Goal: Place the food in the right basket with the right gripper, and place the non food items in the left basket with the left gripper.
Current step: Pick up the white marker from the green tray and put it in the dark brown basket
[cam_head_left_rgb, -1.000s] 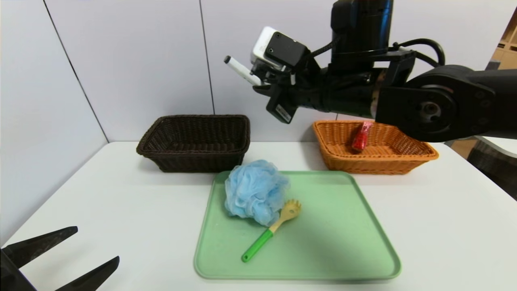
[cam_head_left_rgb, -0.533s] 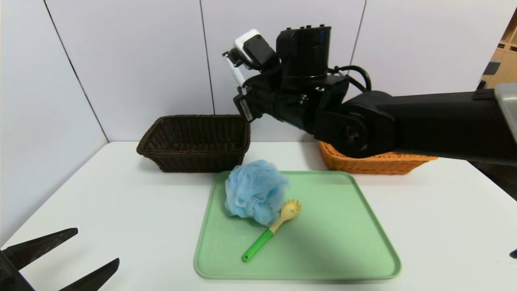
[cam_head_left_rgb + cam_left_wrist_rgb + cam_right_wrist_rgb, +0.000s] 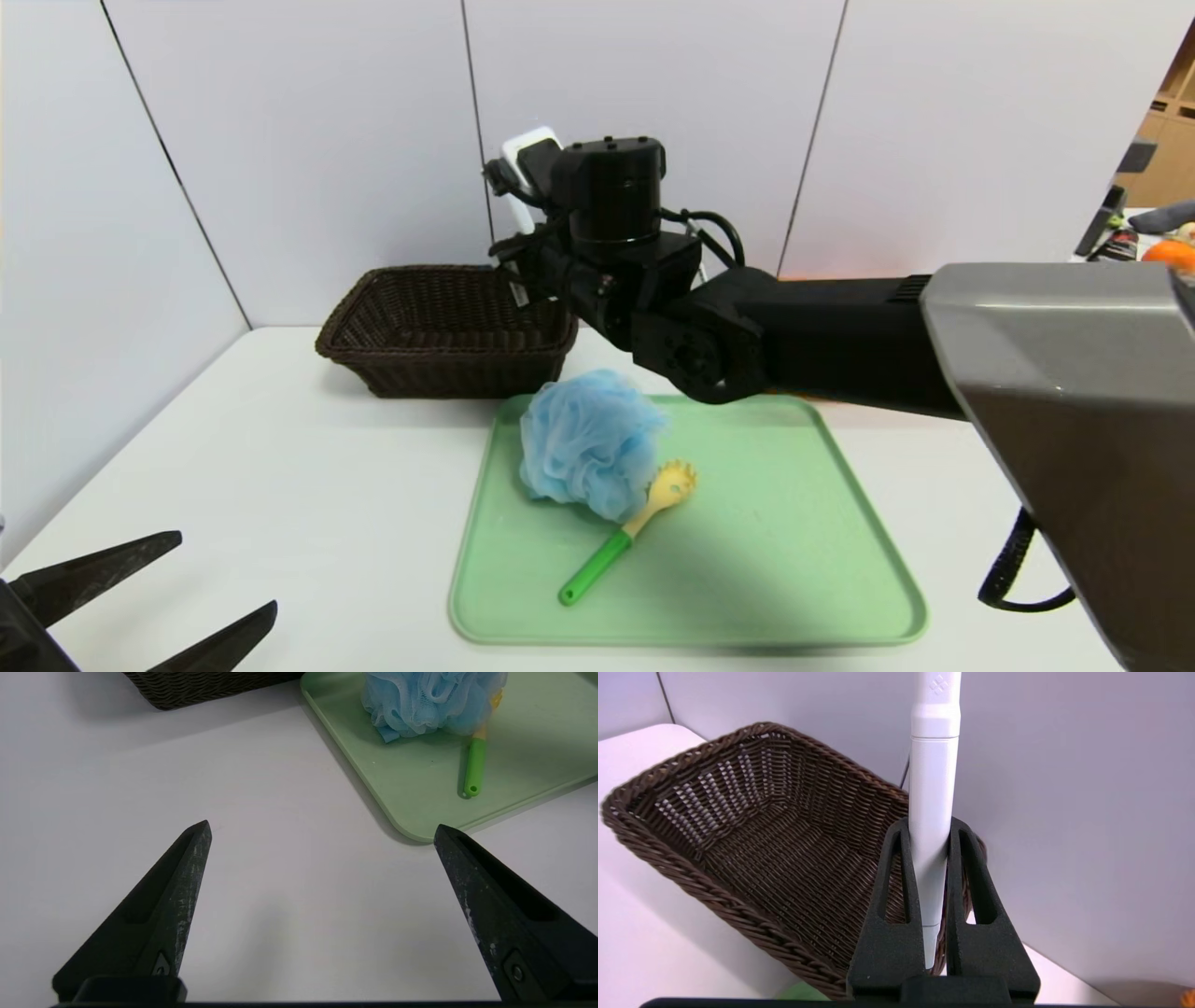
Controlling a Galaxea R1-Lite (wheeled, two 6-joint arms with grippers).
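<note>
The right gripper [image 3: 930,858] is clamping a long white plastic marker pen [image 3: 933,779] upright just over the near-right rim of the dark brown woven wicker basket [image 3: 752,844], prob. to drop this non-food item in. The left gripper [image 3: 322,830] is waiting w/ fingers wide apart, holding nothing, low over the white table [image 3: 261,858] near the pale green plastic tray [image 3: 794,523].

A white table [image 3: 280,467] is seen, backed by a wall of pale grey panels [image 3: 327,140] divided by thin dark seams. A light green tray [image 3: 794,560] with rounded corners is laid flat on the table, toward 6 o'clock of its surface. Beyond the table's edge at 3 o'clock, wooden shelving [image 3: 1172,121] is glimpsed, and just below it a small orange thing [image 3: 1167,252] that cannot be identified.
</note>
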